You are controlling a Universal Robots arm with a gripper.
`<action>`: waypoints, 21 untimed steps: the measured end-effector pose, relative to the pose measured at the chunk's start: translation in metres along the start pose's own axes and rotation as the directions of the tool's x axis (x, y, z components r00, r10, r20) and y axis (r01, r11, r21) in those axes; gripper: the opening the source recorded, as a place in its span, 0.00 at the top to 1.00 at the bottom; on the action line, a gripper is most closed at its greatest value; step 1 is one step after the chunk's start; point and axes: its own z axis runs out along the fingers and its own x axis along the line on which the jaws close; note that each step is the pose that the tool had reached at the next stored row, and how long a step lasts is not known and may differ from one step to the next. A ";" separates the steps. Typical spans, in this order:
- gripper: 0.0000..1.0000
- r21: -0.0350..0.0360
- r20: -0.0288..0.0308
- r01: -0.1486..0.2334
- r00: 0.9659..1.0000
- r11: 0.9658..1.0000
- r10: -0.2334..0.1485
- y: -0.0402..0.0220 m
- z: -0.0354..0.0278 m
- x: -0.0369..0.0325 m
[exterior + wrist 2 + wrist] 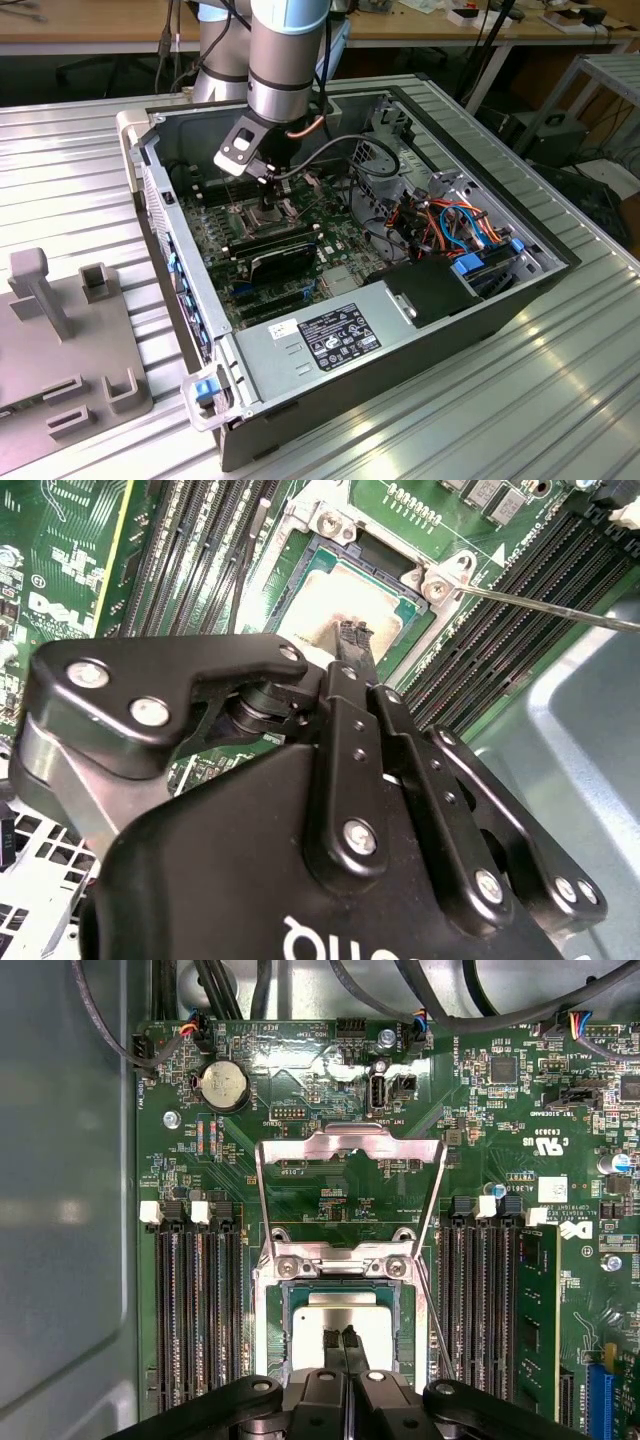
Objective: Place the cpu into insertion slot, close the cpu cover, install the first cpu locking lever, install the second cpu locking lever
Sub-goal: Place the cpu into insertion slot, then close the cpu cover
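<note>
Ribbed metal table (pixel 560 400) carries an open computer case (pixel 452 338), lid off, motherboard facing up.

My gripper (pixel 341 1345) is down inside the case over the socket, also seen in the exterior view (pixel 265 195). Fingers are pressed together with no real gap and nothing clamped between them. In the second wrist view the tips (pixel 350 640) sit at the top face of the cpu (pixel 320 600). I can't tell whether they are touching or just above it.

The cpu (pixel 310 1325) lies flat, silver side up, inside the insertion slot (pixel 268 1310). It looks square to the frame.

The cpu cover (pixel 400 1146) is swung open, back off the socket, hinged at the edge away from my fingers. Board shows through its window.

One locking lever (pixel 540 608), a thin metal rod, runs out from a socket corner over the memory slots, not latched down.

Long black memory slots (pixel 195 1310) flank the socket on both sides. A coin battery (pixel 222 1085) sits beyond the open cover.

Farther out in the case are orange and blue cables (pixel 460 225) and a labelled silver-grey box (pixel 330 335). A grey fixture plate (pixel 60 340) lies on the table at the exterior view's left, well apart from the case.
</note>
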 end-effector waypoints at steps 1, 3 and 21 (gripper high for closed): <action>0.89 0.000 0.000 0.000 1.000 1.000 0.000 0.0000 -0.0006 -0.0001; 0.89 0.000 0.000 0.000 1.000 1.000 0.000 0.0000 -0.0025 0.0000; 0.89 0.000 0.000 0.000 1.000 1.000 0.000 0.0006 -0.0095 -0.0001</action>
